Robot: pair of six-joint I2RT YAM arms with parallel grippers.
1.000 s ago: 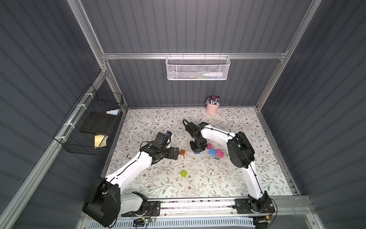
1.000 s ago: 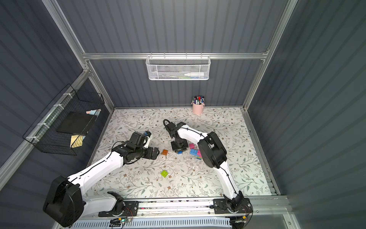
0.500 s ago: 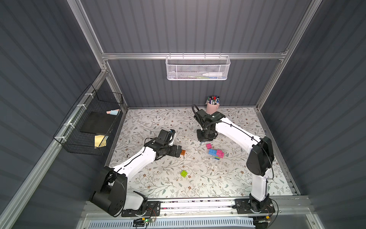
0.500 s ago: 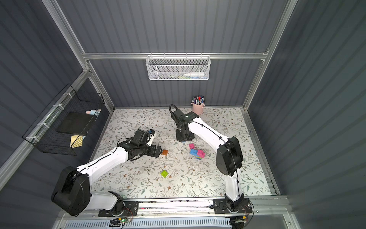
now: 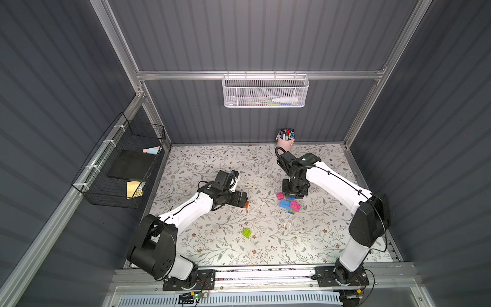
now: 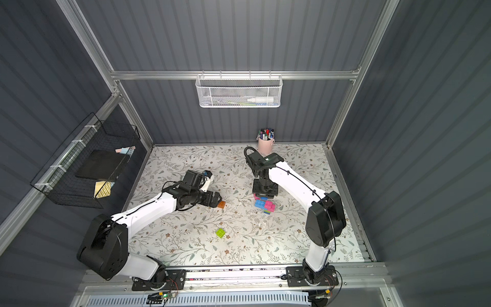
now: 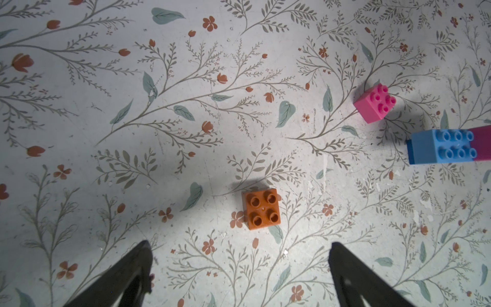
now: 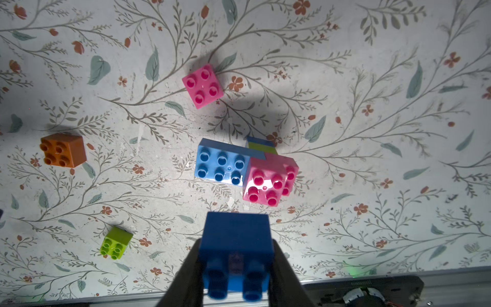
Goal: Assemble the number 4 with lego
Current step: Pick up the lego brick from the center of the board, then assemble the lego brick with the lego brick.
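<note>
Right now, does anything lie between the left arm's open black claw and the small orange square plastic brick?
Nothing: the left wrist view shows only bare flowered table cover between the open left gripper and the small orange plastic brick.

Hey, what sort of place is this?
Likely a robot lab work cell: grey panel walls on an aluminium frame, a left arm and right arm bolted to a front rail, lego bricks on a floral tabletop.

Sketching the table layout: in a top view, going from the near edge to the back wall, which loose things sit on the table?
In order: green brick → joined bricks → pink brick → pen cup. The orange brick lies about level with the joined bricks, so it is left out.
</note>
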